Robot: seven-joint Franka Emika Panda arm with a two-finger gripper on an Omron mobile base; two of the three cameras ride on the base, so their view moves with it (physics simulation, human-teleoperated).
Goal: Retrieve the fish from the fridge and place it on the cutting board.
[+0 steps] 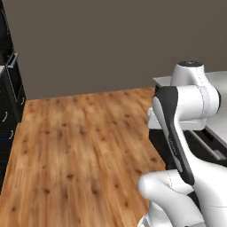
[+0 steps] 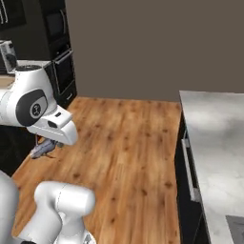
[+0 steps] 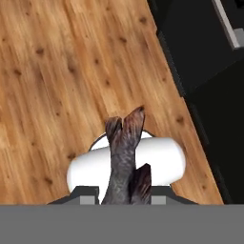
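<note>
Fish (image 3: 123,157) in gripper (image 3: 121,198) above wooden floor (image 3: 57,71)

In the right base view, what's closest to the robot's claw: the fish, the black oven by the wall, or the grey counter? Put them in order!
1. The fish: gripped in the shut claw, low at the left.
2. The black oven: against the wall, upper left.
3. The grey counter: far across the wooden floor, on the right.

Kitchen, grey counter (image 2: 214,128), dark cabinets (image 2: 62,62)

Fish (image 3: 123,157) in end effector (image 3: 121,198) above wooden floor (image 3: 62,71)
</note>
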